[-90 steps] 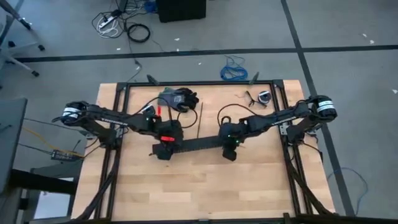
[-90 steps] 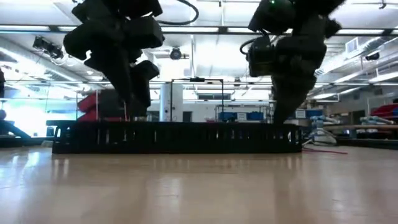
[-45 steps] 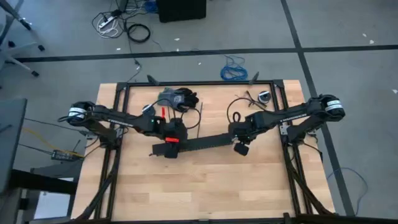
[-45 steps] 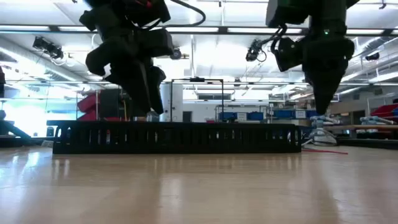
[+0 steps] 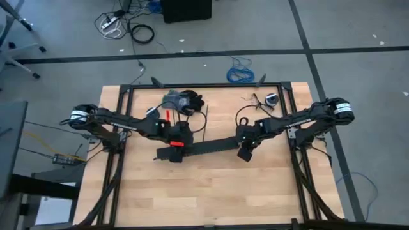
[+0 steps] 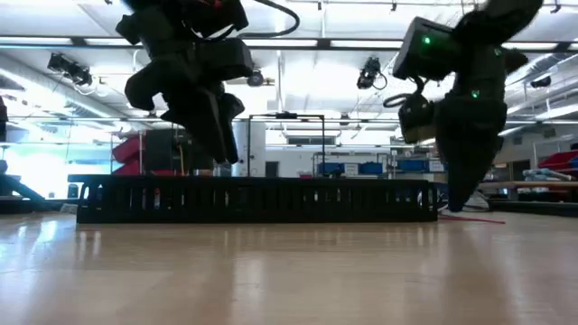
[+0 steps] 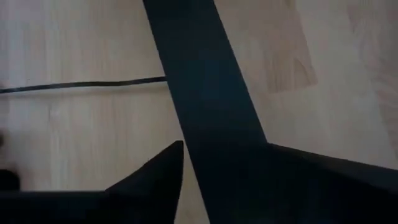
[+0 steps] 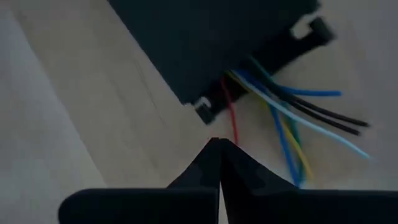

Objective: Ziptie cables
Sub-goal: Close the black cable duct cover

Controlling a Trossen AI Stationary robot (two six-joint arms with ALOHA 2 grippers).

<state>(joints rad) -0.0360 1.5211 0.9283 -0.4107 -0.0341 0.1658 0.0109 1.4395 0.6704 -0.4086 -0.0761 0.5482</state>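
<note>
The right gripper [image 8: 219, 163] hangs over the right end of a long black slotted plastic cable duct [image 5: 208, 146], its two dark fingers [image 8: 199, 171] pressed together into a single point with nothing between them. Just past that point, a fan of thin coloured wires [image 8: 292, 118] in red, blue, yellow, green, black and pale blue spills out of the duct's open end onto the light wooden tabletop [image 5: 211, 191]. The red wire lies nearest the fingertips, though contact cannot be judged. In the low view the right gripper [image 6: 461, 185] points down just to the right of the duct's right end [image 6: 424, 199].

The left gripper [image 5: 171, 151] sits over the duct's left portion. In the left wrist view one dark finger [image 7: 155, 174] shows on one side of the duct [image 7: 205, 93] and a broader dark mass on the other, so the fingers appear to straddle it; whether they actually pinch it cannot be told. A single thin black zip tie lies on the wood beside the duct there.

Toward the far edge of the table rest a dark glove-like bundle [image 5: 184, 101] and a small round dark object [image 5: 271, 99].
</note>
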